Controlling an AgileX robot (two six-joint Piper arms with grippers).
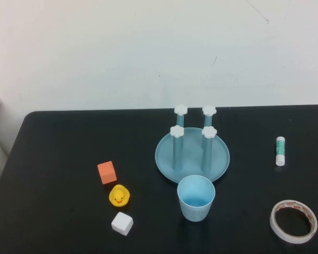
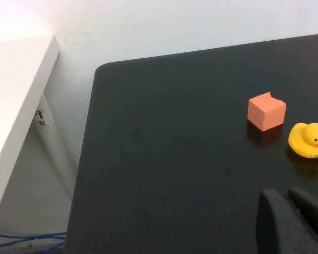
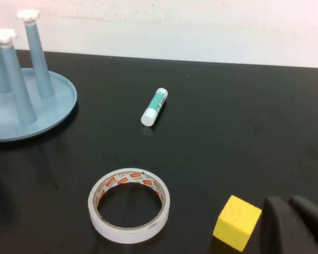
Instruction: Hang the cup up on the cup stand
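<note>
Your cup (image 1: 196, 198) stands upright on the black table (image 1: 58, 148), mouth up, just in front of the stand (image 1: 192, 154) on the robot's side, and neither arm shows in the high view. The stand's four posts are bare, white caps on top. Left of the cup sit an orange cube (image 1: 107, 172), a yellow duck (image 1: 119, 196) and a white cube (image 1: 122, 223), running in a line toward the robot. Your left gripper (image 2: 292, 222) hangs low near the table's left side, with the duck and orange cube ahead of it and the cup out of its view, so well apart from it. Your right gripper (image 3: 297, 225) hovers at the right side beside a yellow cube (image 3: 237, 222), with a tape roll (image 3: 129, 205) and glue stick (image 3: 154, 106) between it and the stand. Both grip nothing; they're closed.
</note>
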